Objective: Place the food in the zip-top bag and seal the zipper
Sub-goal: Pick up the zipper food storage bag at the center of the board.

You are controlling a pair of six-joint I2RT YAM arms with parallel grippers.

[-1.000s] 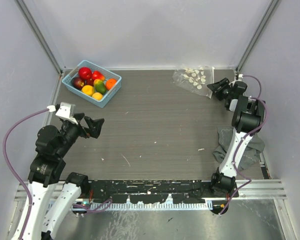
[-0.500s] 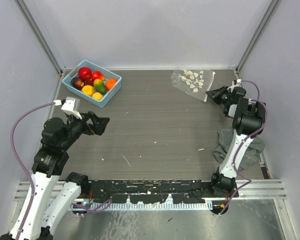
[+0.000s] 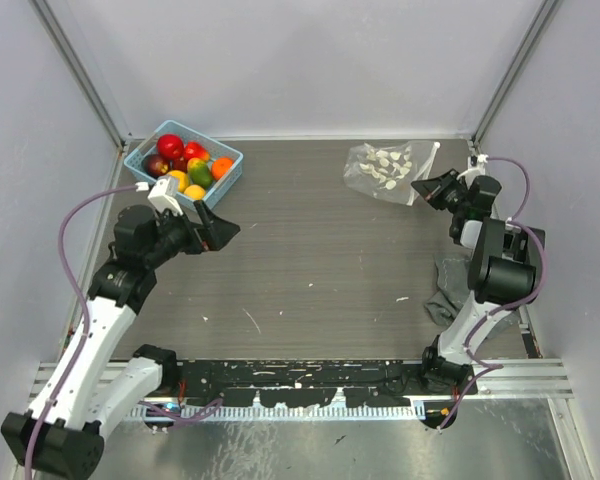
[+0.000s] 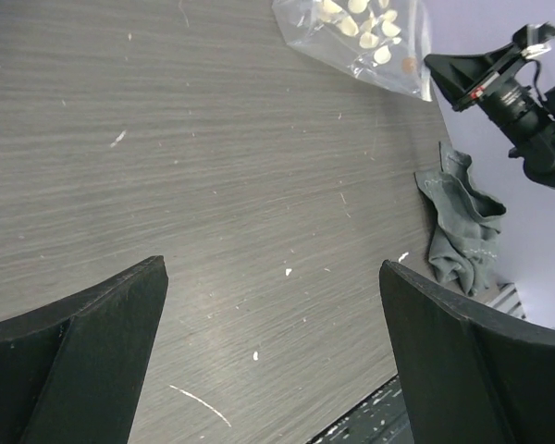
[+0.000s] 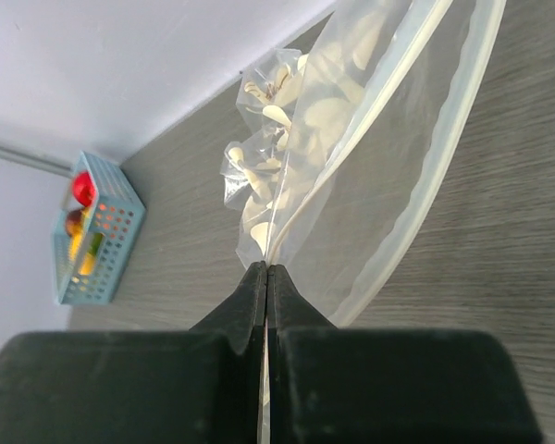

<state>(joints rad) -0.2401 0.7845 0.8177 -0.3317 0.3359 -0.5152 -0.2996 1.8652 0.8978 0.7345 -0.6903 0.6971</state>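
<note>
Right tool (image 3: 425, 188) snapped closed since earlier frame, now pinching edge of zip-top bag (image 3: 382, 166). Bag tugged slightly, lies far across counter (image 3: 310, 250) from basket (image 3: 212, 141). Left tool (image 3: 220, 226) swung over beside basket, wide open, empty. Fruit (image 3: 185, 165) all in basket. You've got bag anchored; loading not started.

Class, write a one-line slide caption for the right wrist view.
Right gripper shut on the edge of the zip-top bag, blue fruit basket beyond.
</note>
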